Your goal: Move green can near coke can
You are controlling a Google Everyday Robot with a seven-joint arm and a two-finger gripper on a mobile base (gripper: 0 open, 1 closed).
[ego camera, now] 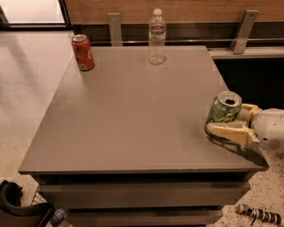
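End effector position: right edge of the surface, toward the near right corner, entering from the right side. Its white wrist housing lies beyond the surface edge.

End effector state: the two cream-coloured fingers are spread wider than one can and closing around the green can. The near finger lies along the can's lower side and touches it. The far finger shows only in part behind the can, so contact on that side cannot be confirmed. No gap is visible between the near finger and the can body.

Green can: located between the fingers, close to the right edge of the surface. It is upright, and its silver top with the dark opening faces up. Whether its base rests on the surface cannot be told.

Coke can: upright at the far left corner of the surface, well apart from the green can and diagonally across from it.

Other items:
- Clear plastic bottle, upright with a white cap, at the far edge of the surface, between the two cans in left-to-right order and nearer the coke can.
- Wooden wall panel behind the surface, with two metal brackets in front of it.
- Striped cylindrical object on the speckled floor at lower right.
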